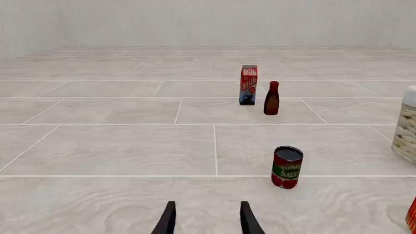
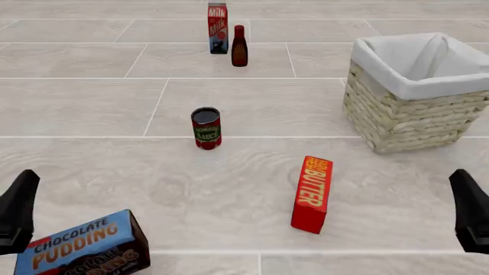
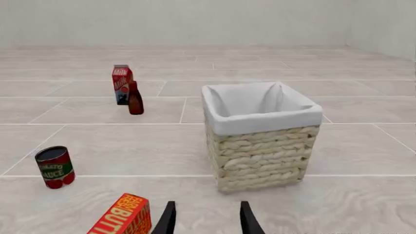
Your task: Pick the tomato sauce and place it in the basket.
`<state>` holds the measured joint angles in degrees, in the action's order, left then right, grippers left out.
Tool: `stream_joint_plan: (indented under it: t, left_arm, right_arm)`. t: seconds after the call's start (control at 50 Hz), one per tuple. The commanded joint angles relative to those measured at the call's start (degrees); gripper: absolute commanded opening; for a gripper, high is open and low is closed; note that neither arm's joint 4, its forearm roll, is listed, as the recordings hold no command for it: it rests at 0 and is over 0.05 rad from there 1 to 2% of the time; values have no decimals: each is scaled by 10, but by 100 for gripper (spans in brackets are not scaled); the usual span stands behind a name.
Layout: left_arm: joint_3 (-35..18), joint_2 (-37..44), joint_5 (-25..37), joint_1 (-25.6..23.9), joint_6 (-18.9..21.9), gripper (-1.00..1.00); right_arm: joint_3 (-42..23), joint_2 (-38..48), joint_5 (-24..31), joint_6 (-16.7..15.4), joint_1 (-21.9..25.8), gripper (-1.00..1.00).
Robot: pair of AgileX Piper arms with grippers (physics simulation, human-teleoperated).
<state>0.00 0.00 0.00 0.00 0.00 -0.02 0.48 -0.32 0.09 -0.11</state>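
Observation:
The tomato sauce [image 2: 206, 128] is a small red can with a green label band and a dark top, standing upright on the tiled surface left of centre. It also shows in both wrist views [image 1: 287, 166] [image 3: 54, 167]. The basket [image 2: 397, 120], pale wicker with a white cloth lining, stands at the right; its inside looks bare in the right wrist view [image 3: 260, 156]. My left gripper [image 1: 208, 220] is open and holds nothing, well short of the can. My right gripper [image 3: 206, 220] is open too, well short of the basket. In the front view both [image 2: 19, 206] [image 2: 468, 203] sit low at the sides.
A red butter box [image 2: 312, 195] lies flat between can and basket. A blue chocolate pudding box [image 2: 84, 246] lies by my left gripper. A milk carton [image 2: 217, 20] and a dark bottle with a red cap [image 2: 239, 46] stand far back.

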Motion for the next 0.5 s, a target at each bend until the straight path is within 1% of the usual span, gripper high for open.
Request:
stream_joint_plan:
  t: [0.02, 0.04, 0.08, 0.1, 0.14, 0.18, 0.2, 0.22, 0.32, 0.42, 0.5]
  left_arm:
    - [0, 0, 0, 0, 0, 100]
    - [0, 0, 0, 0, 0, 100]
    - [0, 0, 0, 0, 0, 100]
    - [0, 0, 0, 0, 0, 100]
    - [0, 0, 0, 0, 0, 100]
    - [0, 0, 0, 0, 0, 100]
    - [0, 0, 0, 0, 0, 100]
    - [0, 0, 0, 0, 0, 100]
    - [0, 0, 0, 0, 0, 100]
    - [0, 0, 0, 0, 0, 100]
    - [0, 0, 0, 0, 0, 100]
  right_arm:
    - [0, 23, -14, 5, -5, 100]
    - [0, 23, -15, 5, -5, 100]
    - [0, 16, -10, -5, -2, 100]
    - [0, 20, -12, -2, -2, 100]
    - [0, 17, -9, -10, -1, 100]
    - [0, 22, -12, -6, -2, 100]
    - [0, 18, -11, -12, -1, 100]
    - [-1, 20, -12, -7, -1, 100]
    - [-1, 23, -15, -9, 0, 100]
    - [-1, 47, -39, -5, 8, 100]
    - [0, 84, -74, -3, 23, 100]
